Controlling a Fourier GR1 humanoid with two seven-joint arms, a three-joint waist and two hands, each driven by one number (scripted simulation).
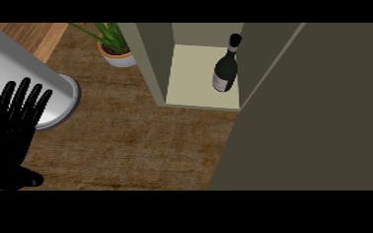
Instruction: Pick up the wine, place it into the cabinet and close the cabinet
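The dark wine bottle (pixel 226 69) with a pale label stands upright inside the cabinet (pixel 154 59), on its cream shelf, close to the right inner wall. The cabinet door (pixel 306 118) is a big dark olive panel filling the right side of the head view, swung partway across the opening. My left hand (pixel 19 123) rests at the left edge, fingers straight and pointing up, holding nothing. My right hand does not show anywhere.
A potted green plant (pixel 115 47) in a white pot stands left of the cabinet. A shiny metal cylinder (pixel 40 86) stands at the far left behind my left hand. The brown wooden counter (pixel 138 148) stretches in front.
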